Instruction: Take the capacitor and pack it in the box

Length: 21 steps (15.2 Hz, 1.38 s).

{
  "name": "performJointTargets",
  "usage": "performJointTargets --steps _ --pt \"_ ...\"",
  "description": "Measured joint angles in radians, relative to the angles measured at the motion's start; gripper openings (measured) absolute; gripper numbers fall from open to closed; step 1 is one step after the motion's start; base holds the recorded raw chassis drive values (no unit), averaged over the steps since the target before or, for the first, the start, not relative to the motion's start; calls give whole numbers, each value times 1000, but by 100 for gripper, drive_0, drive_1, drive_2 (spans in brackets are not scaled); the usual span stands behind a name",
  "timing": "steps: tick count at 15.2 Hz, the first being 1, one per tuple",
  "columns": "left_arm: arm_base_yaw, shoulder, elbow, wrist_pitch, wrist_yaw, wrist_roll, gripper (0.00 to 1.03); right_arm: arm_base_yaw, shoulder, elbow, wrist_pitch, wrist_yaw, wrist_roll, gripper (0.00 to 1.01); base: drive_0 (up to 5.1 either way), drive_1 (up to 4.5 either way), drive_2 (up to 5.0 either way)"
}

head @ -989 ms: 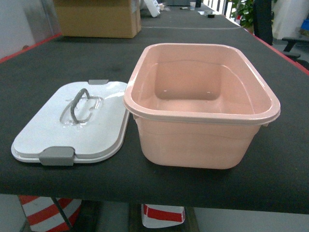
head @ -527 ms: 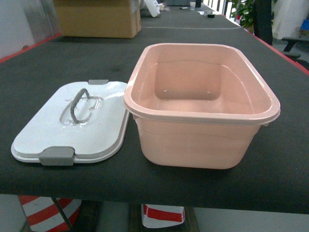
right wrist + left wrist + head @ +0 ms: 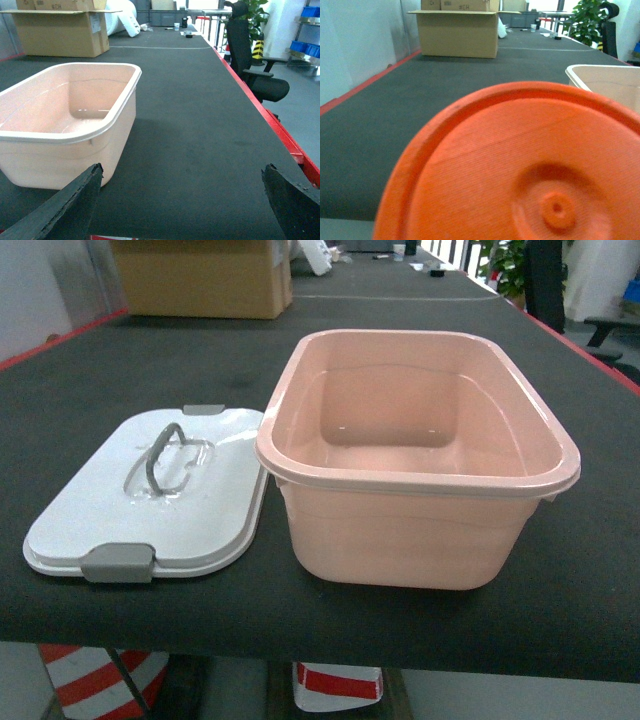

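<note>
The box [image 3: 420,480] is a pale pink tub standing open and empty on the dark table; it also shows in the right wrist view [image 3: 60,135] and at the right edge of the left wrist view [image 3: 600,75]. Its white lid [image 3: 100,510] lies flat to the left of it, grey handle [image 3: 165,455] up, touching the tub's side. An orange round face [image 3: 520,175] with a dimple and a nub fills the lower left wrist view and hides the left gripper; I cannot tell if it is the capacitor. My right gripper [image 3: 182,169] is open in front of the table's front edge, right of the box.
A brown cardboard carton [image 3: 200,280] stands at the far end of the table. A black office chair [image 3: 255,60] is beyond the red right table edge [image 3: 285,145]. A red-and-white striped cone [image 3: 100,680] sits under the front edge.
</note>
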Motion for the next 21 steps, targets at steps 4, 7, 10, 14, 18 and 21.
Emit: performJointTargets --steps 4,7,10,14,18,21 --pt "0 0 0 0 0 0 44 0 0 0 0 0 0 98 0 0 0" --pt "0 0 0 0 0 0 44 0 0 0 0 0 0 98 0 0 0" --pt "0 0 0 0 0 0 44 0 0 0 0 0 0 98 0 0 0" --pt "0 0 0 0 0 0 44 0 0 0 0 0 0 98 0 0 0" --pt "-239 262 2 261 -603 10 44 0 0 0 0 0 0 98 0 0 0" --pt "-228 750 100 720 -646 34 44 0 0 0 0 0 0 98 0 0 0"
